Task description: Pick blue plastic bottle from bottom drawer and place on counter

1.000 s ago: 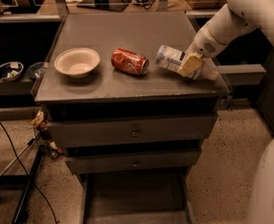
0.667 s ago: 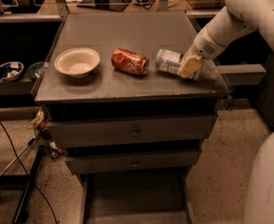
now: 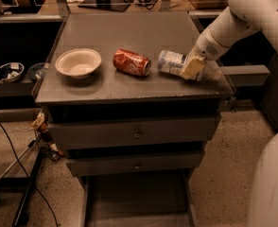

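Note:
The blue plastic bottle (image 3: 172, 62) lies on its side on the right part of the counter (image 3: 129, 34), cap end away from the red can. My gripper (image 3: 194, 66) comes in from the upper right on the white arm and is opening around the bottle's right end; one tan finger (image 3: 191, 69) shows in front of the bottle. The bottle rests on or just above the counter surface. The bottom drawer (image 3: 139, 200) stands pulled out at the foot of the cabinet, and nothing shows inside it.
A crushed red soda can (image 3: 131, 62) lies mid-counter, just left of the bottle. A white bowl (image 3: 78, 63) sits on the counter's left side. Two upper drawers (image 3: 136, 134) are closed. Cables and a stand (image 3: 28, 183) crowd the floor at left.
The gripper and the bottle have barely moved. The can and bowl have not moved.

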`<action>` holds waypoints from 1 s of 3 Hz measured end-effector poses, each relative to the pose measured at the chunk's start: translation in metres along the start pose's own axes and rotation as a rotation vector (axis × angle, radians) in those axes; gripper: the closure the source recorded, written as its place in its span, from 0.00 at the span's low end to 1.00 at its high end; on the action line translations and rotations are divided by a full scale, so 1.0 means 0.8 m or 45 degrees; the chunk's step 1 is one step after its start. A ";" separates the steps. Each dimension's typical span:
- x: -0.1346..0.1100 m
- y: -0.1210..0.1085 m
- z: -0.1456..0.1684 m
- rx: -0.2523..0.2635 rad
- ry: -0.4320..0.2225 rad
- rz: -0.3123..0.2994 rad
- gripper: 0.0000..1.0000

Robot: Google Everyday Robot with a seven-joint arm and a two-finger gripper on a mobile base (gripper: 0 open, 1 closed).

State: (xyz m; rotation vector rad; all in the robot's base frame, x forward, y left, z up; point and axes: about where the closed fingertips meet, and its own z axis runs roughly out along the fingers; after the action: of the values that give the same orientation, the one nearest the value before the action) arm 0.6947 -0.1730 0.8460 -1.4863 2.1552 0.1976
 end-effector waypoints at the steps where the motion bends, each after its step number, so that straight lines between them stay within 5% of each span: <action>1: 0.000 0.000 0.000 0.000 0.000 0.000 0.37; 3: 0.000 0.000 0.000 0.000 0.000 0.000 0.00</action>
State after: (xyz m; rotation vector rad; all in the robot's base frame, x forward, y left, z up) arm 0.6948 -0.1729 0.8458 -1.4865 2.1553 0.1979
